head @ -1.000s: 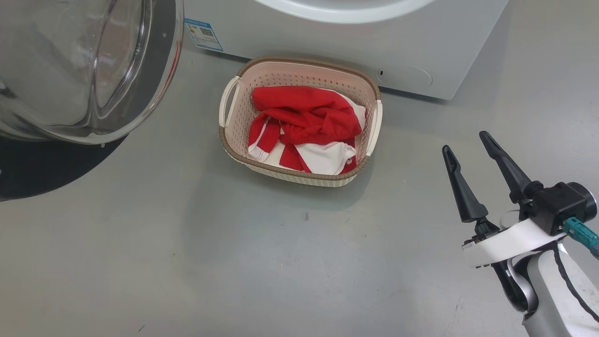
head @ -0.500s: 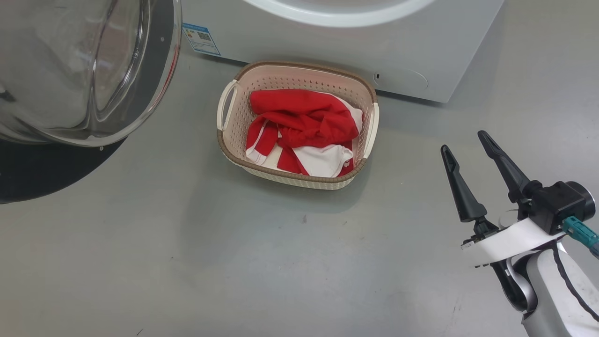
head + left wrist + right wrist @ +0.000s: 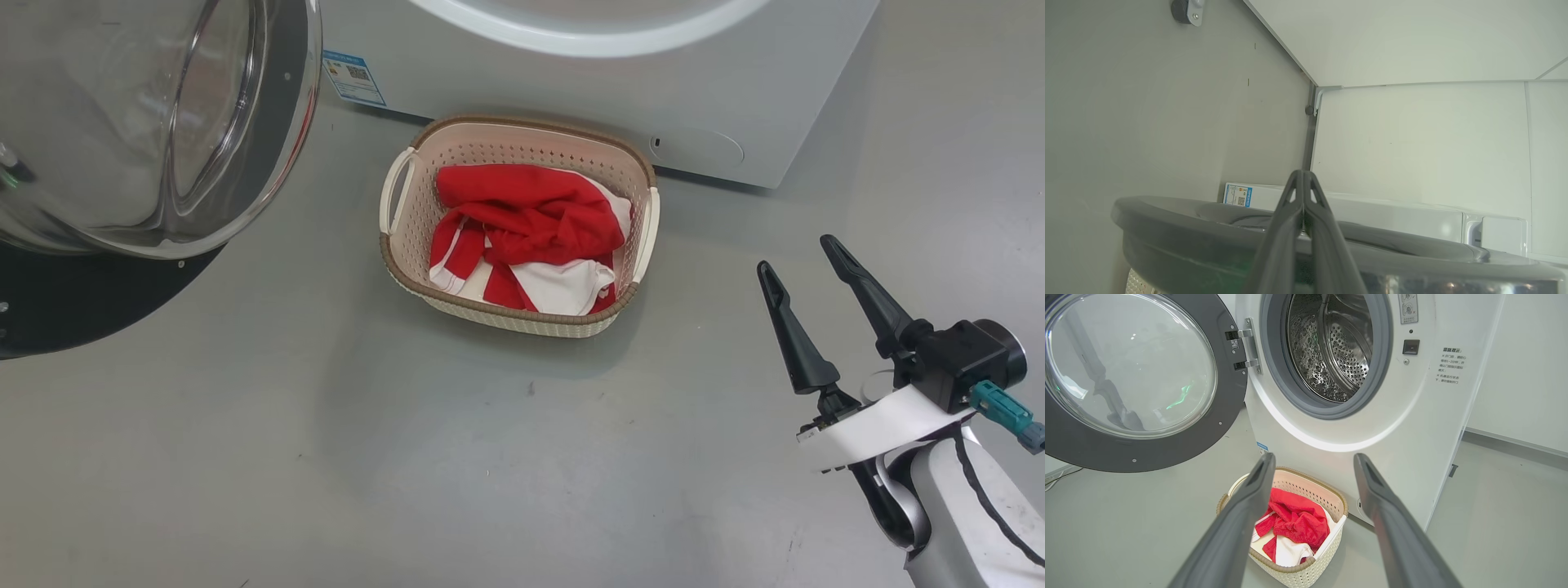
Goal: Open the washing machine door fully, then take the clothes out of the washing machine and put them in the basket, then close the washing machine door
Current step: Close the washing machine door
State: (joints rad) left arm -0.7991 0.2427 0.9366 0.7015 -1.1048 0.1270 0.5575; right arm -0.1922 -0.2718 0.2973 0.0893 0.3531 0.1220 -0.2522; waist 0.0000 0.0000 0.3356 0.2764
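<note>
A bare laundry corner, more test room than home. The white washing machine (image 3: 1404,428) at centre frame stands on a plain grey floor (image 3: 367,474), blank white walls (image 3: 1531,367) at right.

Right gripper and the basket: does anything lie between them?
Nothing does. In the head view the stretch between the open right gripper and the basket holding the clothes is bare grey floor.
</note>
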